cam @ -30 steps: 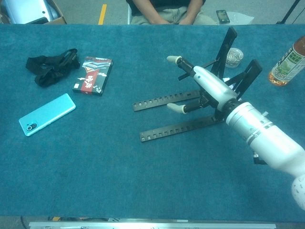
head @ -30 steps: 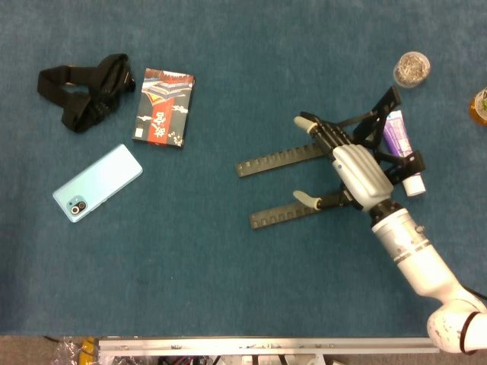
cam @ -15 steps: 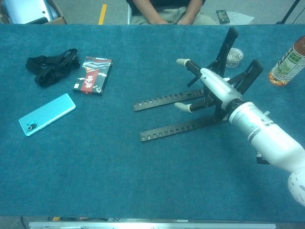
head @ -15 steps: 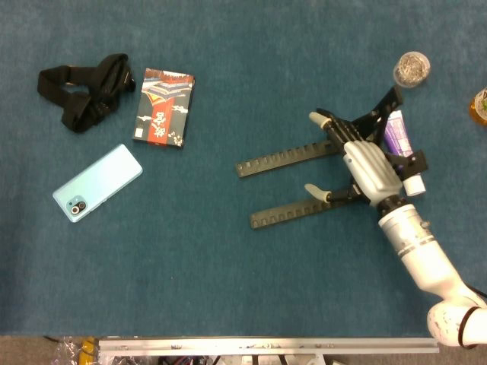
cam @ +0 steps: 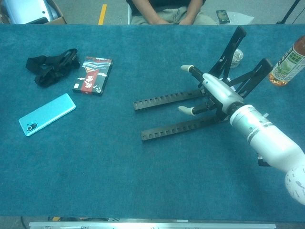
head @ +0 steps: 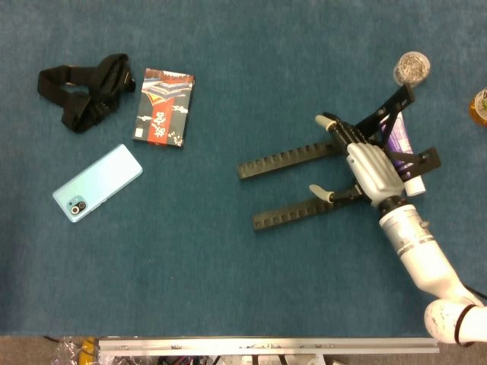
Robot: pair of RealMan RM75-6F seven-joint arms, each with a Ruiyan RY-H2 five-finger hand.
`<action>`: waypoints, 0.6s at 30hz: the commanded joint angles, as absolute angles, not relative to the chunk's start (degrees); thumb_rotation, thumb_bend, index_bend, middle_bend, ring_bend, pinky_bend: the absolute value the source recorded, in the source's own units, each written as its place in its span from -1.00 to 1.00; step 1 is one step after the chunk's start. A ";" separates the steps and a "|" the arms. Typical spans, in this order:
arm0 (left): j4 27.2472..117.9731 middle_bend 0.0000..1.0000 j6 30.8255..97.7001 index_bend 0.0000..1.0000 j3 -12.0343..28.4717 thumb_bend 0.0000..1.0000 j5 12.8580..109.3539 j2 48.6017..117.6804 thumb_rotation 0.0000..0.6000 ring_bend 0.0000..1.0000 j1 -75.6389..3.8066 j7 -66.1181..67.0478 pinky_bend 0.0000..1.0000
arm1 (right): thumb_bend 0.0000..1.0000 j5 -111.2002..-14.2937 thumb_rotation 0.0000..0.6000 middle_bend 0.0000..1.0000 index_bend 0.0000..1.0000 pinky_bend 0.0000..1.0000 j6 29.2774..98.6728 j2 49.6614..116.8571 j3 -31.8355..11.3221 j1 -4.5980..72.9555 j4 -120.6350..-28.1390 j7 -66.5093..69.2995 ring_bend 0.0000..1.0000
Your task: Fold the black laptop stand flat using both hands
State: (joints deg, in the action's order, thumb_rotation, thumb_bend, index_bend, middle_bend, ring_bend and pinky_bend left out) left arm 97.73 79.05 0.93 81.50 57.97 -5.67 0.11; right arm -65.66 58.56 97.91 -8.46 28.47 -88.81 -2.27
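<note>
The black laptop stand point(head: 283, 159) lies right of centre, its two notched rails point(cam: 167, 99) pointing left across the blue cloth. Its two support arms point(cam: 232, 46) rise at an angle from the right end. My right hand point(head: 370, 169) sits over the hinge end between the rails. Its fingers point(head: 332, 122) are spread and extended along the stand, touching it without closing around any part. In the chest view the same right hand point(cam: 217, 91) rests against the base of the raised arms. My left hand shows in neither view.
A purple tube point(head: 397, 135) lies under the stand's arms. A small round jar point(head: 412, 68) and a drink bottle point(cam: 288, 59) stand at the far right. On the left are a black strap point(head: 87, 90), a patterned booklet point(head: 163, 107) and a light blue phone point(head: 97, 183).
My right hand has drawn back to the right along the rails. The stand slid slightly right with it, and its raised arms swung further outward to the right.
</note>
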 commanded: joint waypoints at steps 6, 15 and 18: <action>96.87 -1.00 78.93 -1.00 0.91 -0.43 81.45 58.20 1.00 -1.00 -5.60 -0.81 -1.00 | -0.63 -64.71 0.79 -1.00 -1.00 -1.00 58.54 99.39 -9.05 29.11 -88.85 -4.11 -1.00; 96.18 -1.00 79.08 -1.00 0.79 -0.43 81.66 58.16 1.00 -1.00 -5.38 -1.71 -1.00 | -0.63 -62.63 0.80 -1.00 -1.00 -1.00 59.06 99.08 -9.09 28.75 -90.29 -6.52 -1.00; 96.26 -1.00 79.37 -1.00 0.78 -0.43 81.80 58.06 1.00 -1.00 -5.24 -1.79 -1.00 | -0.63 -63.39 0.79 -1.00 -1.00 -1.00 58.79 98.02 -8.81 28.74 -91.95 -6.28 -1.00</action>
State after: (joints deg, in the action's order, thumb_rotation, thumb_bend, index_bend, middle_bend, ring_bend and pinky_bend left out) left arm 96.24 79.35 0.78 81.78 58.07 -5.27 -1.77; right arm -63.02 58.92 98.49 -8.96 28.77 -91.35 -6.39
